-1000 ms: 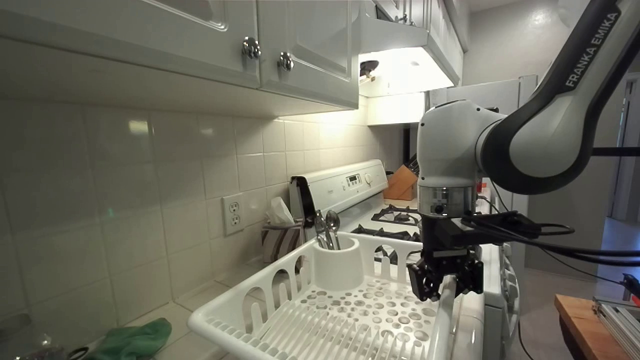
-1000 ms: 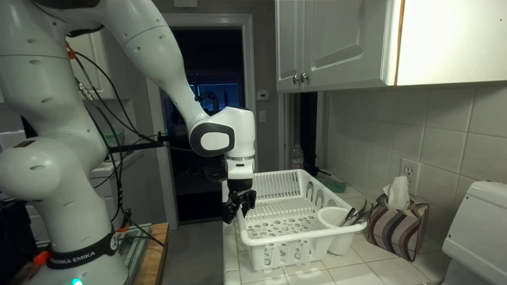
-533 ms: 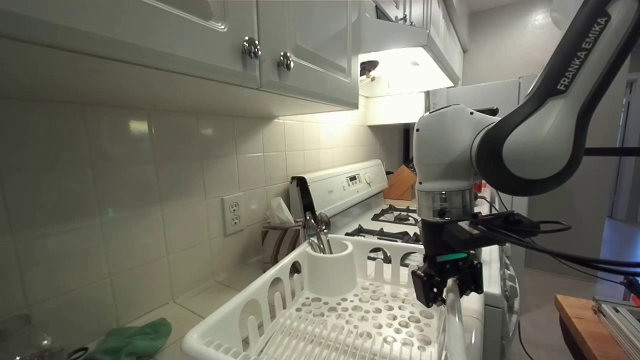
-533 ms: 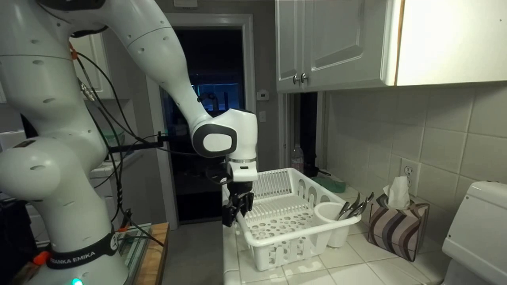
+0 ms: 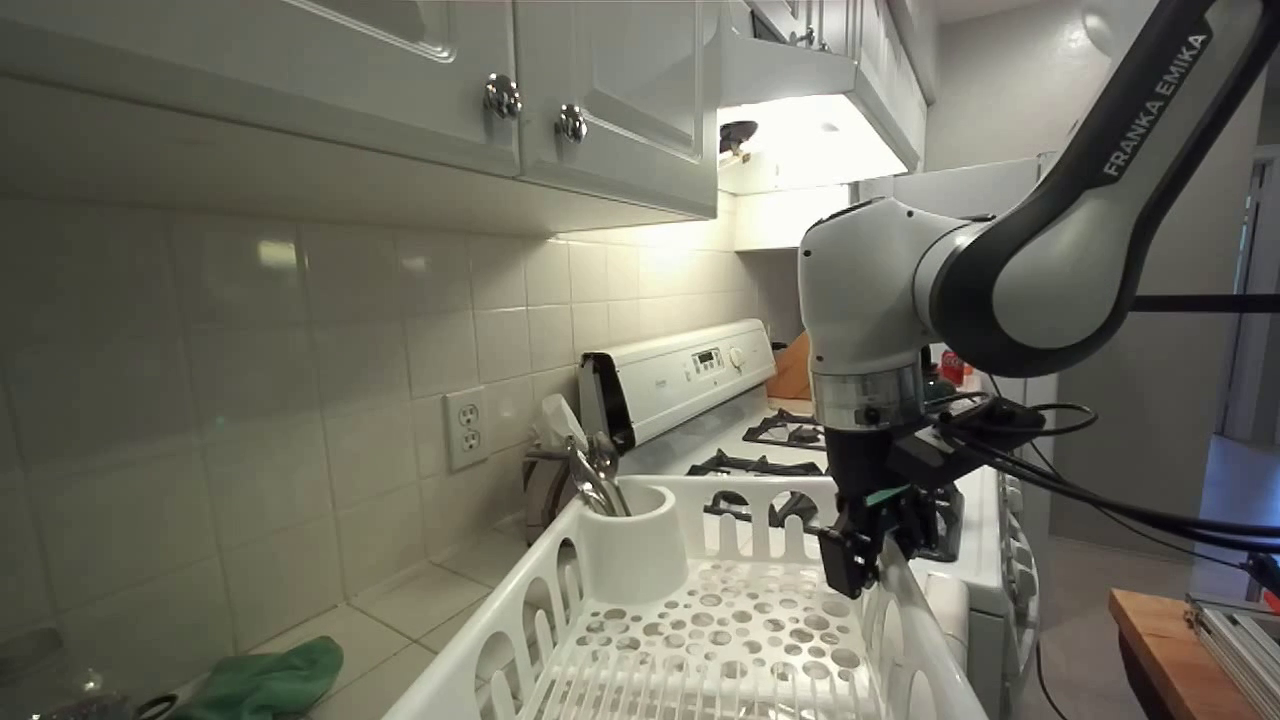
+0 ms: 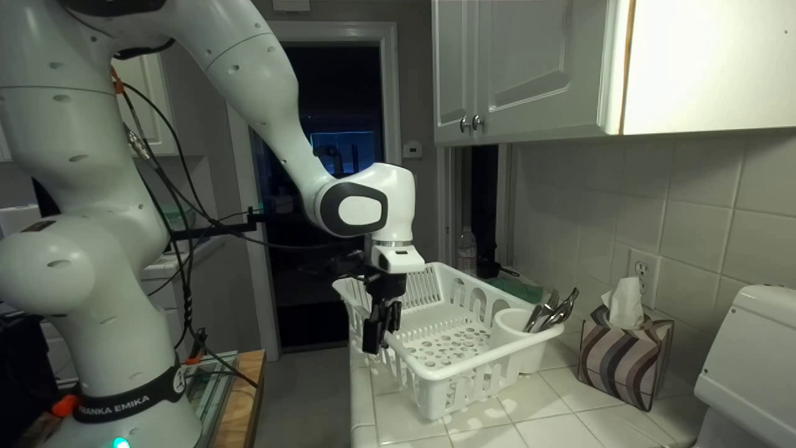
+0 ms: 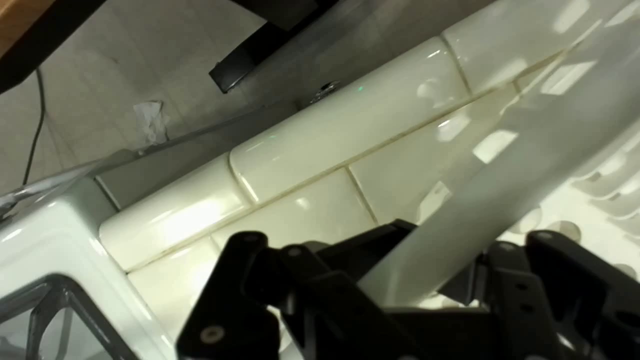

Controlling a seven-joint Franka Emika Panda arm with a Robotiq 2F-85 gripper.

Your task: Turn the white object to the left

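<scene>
The white object is a large white dish rack (image 5: 925,625), standing on the counter at a slant to its edge; it also shows in an exterior view (image 6: 429,398). A round utensil cup (image 5: 632,550) with several pieces of cutlery sits in its corner near the wall. My gripper (image 5: 885,565) is at the rack's long rim on the side away from the wall, also seen in an exterior view (image 6: 384,334). In the wrist view the rim (image 7: 480,205) runs diagonally between the fingers (image 7: 419,270), which appear to touch it on both sides; the fingertips are partly hidden.
A striped tissue box (image 6: 622,361) stands close to the cutlery end, before the white stove (image 5: 720,370). A green cloth (image 5: 270,675) lies by the tiled wall. The rack's far corner appears to reach past the counter edge (image 7: 320,132). Cabinets (image 6: 547,68) hang above.
The rack has turned on the counter, its cup end shifting toward the wall and its far end swinging out over the edge. My gripper has moved along with the rim and twisted.
</scene>
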